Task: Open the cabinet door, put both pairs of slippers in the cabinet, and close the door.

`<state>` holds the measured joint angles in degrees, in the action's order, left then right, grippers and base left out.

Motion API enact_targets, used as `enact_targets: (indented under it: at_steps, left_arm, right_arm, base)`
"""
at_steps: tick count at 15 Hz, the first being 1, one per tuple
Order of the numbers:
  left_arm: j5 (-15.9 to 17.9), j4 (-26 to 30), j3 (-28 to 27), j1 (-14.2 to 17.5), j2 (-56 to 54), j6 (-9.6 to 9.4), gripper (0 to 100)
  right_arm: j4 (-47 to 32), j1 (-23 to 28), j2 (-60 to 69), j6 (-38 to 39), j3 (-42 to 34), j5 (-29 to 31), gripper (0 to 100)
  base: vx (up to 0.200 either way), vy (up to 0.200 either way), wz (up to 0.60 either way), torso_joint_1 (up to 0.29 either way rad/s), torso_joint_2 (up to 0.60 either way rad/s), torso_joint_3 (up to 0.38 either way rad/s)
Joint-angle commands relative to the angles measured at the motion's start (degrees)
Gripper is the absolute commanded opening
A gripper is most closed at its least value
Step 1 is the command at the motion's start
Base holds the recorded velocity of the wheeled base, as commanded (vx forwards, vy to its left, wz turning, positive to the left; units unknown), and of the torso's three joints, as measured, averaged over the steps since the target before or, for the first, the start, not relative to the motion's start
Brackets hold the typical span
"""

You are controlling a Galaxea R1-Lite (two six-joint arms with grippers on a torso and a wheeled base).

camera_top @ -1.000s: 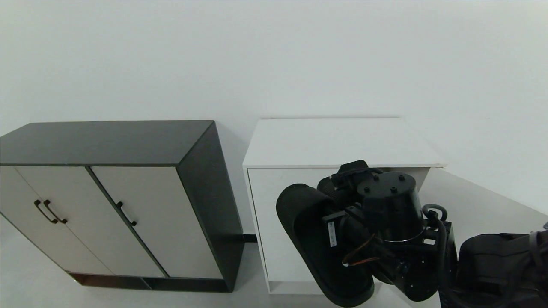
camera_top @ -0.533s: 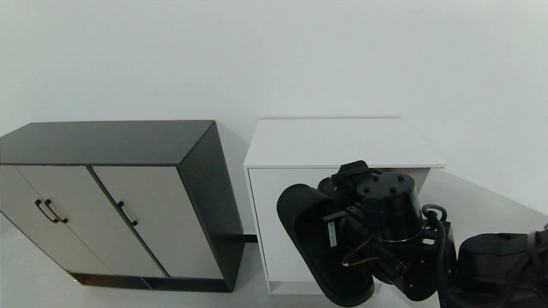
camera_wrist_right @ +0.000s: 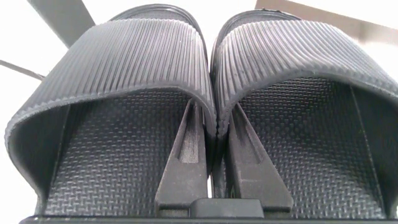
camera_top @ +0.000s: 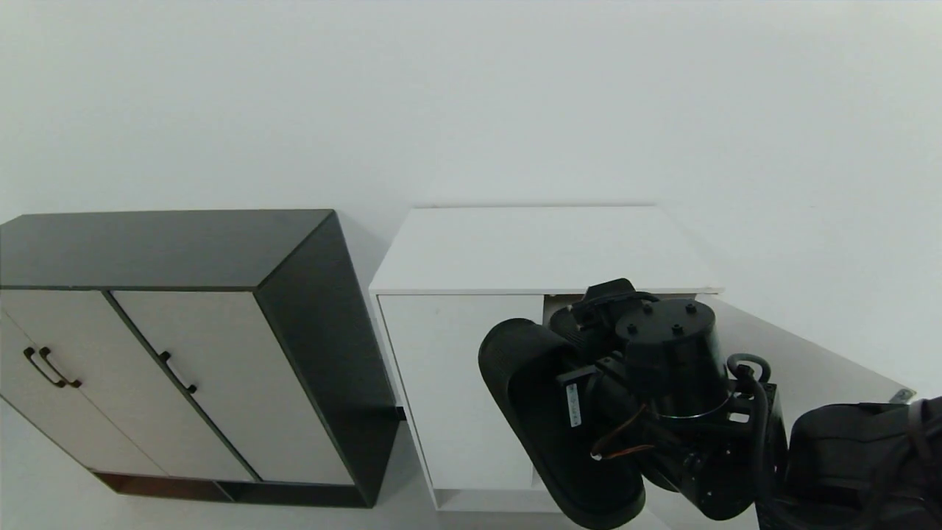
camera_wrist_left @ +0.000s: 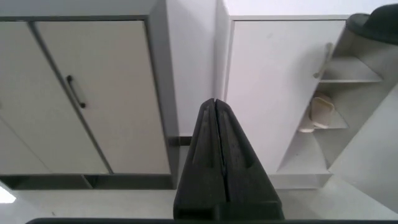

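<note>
The right wrist view shows the right pincer [camera_wrist_right: 214, 134] clamped on the touching inner straps of the black slippers [camera_wrist_right: 149, 93], which are held before the white cabinet's [camera_top: 544, 246] open right half. The left wrist view shows the left pincer [camera_wrist_left: 215, 109] shut and empty, the door [camera_wrist_left: 373, 155] swung wide, and the beige slippers [camera_wrist_left: 321, 112] upright at the left end of a lower shelf [camera_wrist_left: 336, 126]. A narrow gap parts this cabinet from the dark cabinet [camera_top: 162, 246].

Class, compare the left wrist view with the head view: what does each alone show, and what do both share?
Left wrist view: the shut left tool, and beige slippers on a shelf inside the white cabinet. Head view: a clear sight of the carried black slippers, and both cabinets' tops. Shared: the white cabinet's front and the dark cabinet with its handled doors.
</note>
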<state>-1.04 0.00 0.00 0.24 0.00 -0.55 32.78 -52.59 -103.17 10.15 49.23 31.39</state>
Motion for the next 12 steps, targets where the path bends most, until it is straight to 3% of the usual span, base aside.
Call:
enact_targets:
  at_steps: [1, 8, 12]
  left_arm:
    - [0.0, 0.0, 0.0, 0.0, 0.0, 0.02, 0]
    - [0.0, 0.0, 0.0, 0.0, 0.0, 0.02, 0]
    - [0.1, 0.0, -0.1, 0.0, 0.0, 0.02, 0]
  right_arm:
    - [0.1, -0.1, 0.2, 0.0, -0.4, 0.0, 0]
    - [3.3, 0.5, 0.5, -0.5, -2.4, -0.3, 0]
    - [3.4, 0.8, 0.5, -1.1, -2.8, -0.2, 0]
  base:
    - [0.0, -0.2, 0.0, 0.002, 0.0, -0.002]
    - [0.0, -0.2, 0.0, 0.006, 0.0, 0.003]
    - [0.0, 0.0, 0.0, 0.0, 0.0, 0.0]
